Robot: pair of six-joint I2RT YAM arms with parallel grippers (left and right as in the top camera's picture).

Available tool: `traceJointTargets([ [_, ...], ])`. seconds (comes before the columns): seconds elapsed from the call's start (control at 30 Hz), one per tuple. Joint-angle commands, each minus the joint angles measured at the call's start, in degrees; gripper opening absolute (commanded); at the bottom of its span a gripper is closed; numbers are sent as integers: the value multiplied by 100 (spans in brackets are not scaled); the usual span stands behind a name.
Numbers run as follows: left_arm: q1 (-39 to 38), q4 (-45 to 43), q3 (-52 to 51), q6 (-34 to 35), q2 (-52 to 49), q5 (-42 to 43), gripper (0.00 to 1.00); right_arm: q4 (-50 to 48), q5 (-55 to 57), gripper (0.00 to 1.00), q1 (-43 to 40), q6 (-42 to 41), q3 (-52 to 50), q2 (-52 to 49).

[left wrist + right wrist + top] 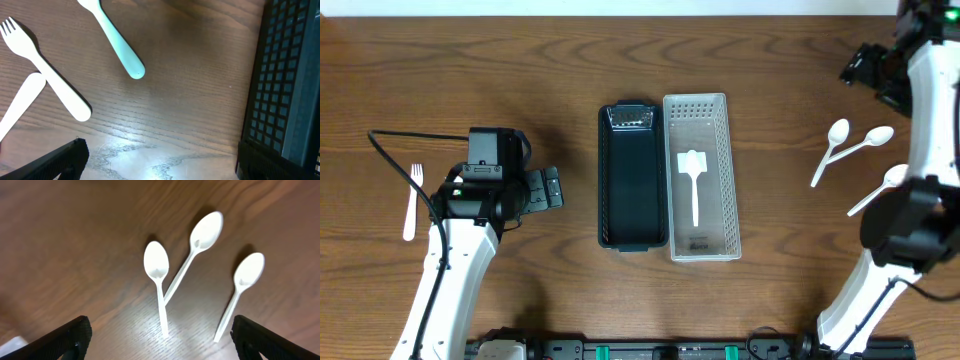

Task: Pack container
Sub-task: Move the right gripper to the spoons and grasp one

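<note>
Under my right gripper [160,325], jaws spread wide on the right-arm side of the white basket [720,130], I'd drop onto the touching pair, clear of the lone spoon beside it; only the left wrist view, left gripper [160,149] equally agape, shows a teal handle [117,42] beside the fork [50,80] past the basket.

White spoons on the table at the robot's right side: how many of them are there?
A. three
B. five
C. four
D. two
A: the right wrist view shows three white spoons on the table, two meeting at their handles and one lying apart.
</note>
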State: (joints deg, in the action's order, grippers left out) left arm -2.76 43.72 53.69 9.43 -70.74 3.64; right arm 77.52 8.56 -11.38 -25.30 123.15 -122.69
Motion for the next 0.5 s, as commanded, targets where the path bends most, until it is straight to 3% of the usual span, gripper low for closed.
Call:
traceJointTargets([
  [0.0, -15, 20, 76, 79, 2, -66, 98, 0, -11, 93, 17, 225, -61, -531],
  [0.47, -15, -79, 76, 79, 2, -66, 98, -260, -518, 93, 22, 544, -61, -1834],
])
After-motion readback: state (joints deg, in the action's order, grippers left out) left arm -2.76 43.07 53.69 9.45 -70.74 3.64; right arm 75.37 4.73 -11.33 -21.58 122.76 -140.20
